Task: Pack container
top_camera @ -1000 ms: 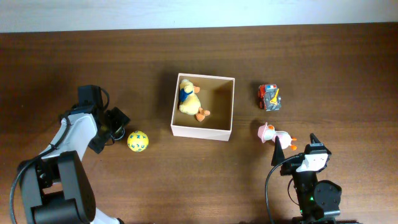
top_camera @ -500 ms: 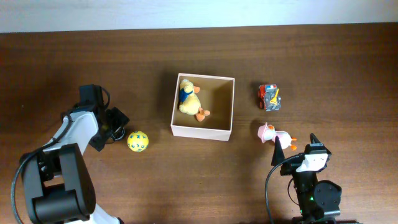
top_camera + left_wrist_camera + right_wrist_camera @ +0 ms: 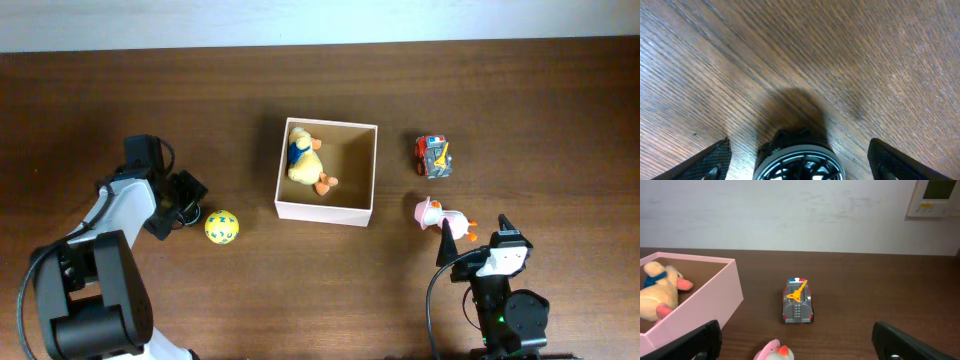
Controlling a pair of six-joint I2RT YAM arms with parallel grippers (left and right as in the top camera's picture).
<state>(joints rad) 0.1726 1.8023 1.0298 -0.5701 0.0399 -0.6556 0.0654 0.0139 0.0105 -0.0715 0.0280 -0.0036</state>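
Note:
The container (image 3: 325,212) is a square pink box with a tan inside at the table's middle, and it also shows in the right wrist view (image 3: 715,300). A yellow plush duck (image 3: 308,160) lies in it. A yellow ball (image 3: 222,227) sits left of the box. My left gripper (image 3: 190,203) is low over the table just left of the ball. In its wrist view the left gripper (image 3: 799,150) is open, with a dark round spoked thing (image 3: 797,165) between the fingers. My right gripper (image 3: 476,235) is open and empty, near a pink-and-white duck toy (image 3: 440,217).
A red and grey toy truck (image 3: 433,156) stands right of the box, and shows ahead in the right wrist view (image 3: 797,301). The pink duck toy's head (image 3: 775,351) peeks in at that view's bottom edge. A white wall runs along the table's far edge.

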